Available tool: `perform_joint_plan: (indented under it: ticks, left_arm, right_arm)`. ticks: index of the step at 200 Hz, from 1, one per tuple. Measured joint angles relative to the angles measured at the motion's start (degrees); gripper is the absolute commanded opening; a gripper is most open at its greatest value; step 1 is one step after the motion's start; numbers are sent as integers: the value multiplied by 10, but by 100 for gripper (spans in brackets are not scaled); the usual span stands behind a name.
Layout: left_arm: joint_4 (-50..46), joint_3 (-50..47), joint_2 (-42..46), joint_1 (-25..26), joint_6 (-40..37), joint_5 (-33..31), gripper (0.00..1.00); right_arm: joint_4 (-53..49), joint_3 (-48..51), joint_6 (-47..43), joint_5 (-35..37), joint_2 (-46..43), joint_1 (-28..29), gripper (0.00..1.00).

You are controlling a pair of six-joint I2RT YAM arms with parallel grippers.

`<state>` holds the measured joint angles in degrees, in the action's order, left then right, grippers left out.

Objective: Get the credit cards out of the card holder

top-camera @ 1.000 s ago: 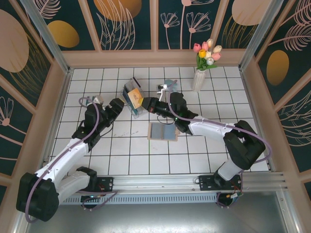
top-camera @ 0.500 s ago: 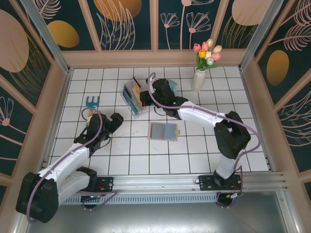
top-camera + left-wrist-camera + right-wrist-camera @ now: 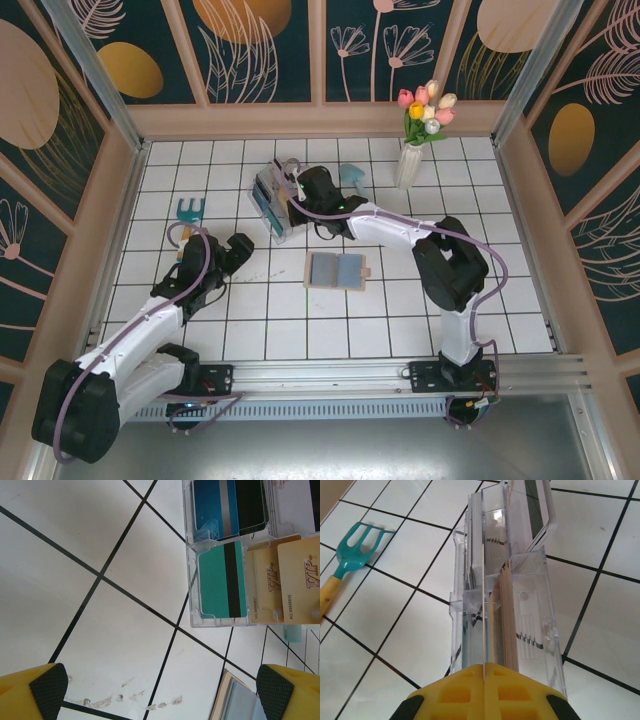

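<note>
The card holder [image 3: 337, 270] lies open on the tiles, tan outside and blue-grey inside; its corner [image 3: 235, 702] shows in the left wrist view. My right gripper [image 3: 290, 207] is at the clear acrylic rack [image 3: 270, 200], shut on a thin pale credit card [image 3: 484, 630]. The card is seen edge-on, standing among the rack's slots [image 3: 520, 605]. My left gripper [image 3: 240, 250] hovers wide open [image 3: 160, 687] over bare tile left of the card holder, holding nothing.
The rack [image 3: 240, 555] holds a teal striped card [image 3: 222, 580], a blue card and tan VIP cards. A teal toy rake [image 3: 187, 212] lies at the left [image 3: 350, 560]. A vase of tulips [image 3: 410, 160] stands at the back right. Wooden walls ring the table.
My right arm came down and turned at the rack. The left gripper pulled back from the rack toward the near left and opened fully, uncovering the rake.
</note>
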<state>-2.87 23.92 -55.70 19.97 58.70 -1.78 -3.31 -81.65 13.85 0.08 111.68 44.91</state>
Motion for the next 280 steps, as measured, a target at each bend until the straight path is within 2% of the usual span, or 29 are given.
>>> perform_joint_plan:
  ticks: [204, 249, 280]
  left_arm:
    - [-3, -4, -5, 0, -2, 4, 98]
    - [-2, -4, -11, 0, -2, 7, 98]
    - [-2, -4, -20, 0, -3, 13, 99]
  right_arm:
    - [-8, -13, -20, 16, 18, 2, 0]
    - [-9, -12, -20, 17, 19, 5, 14]
    - [-13, -12, -20, 17, 19, 5, 16]
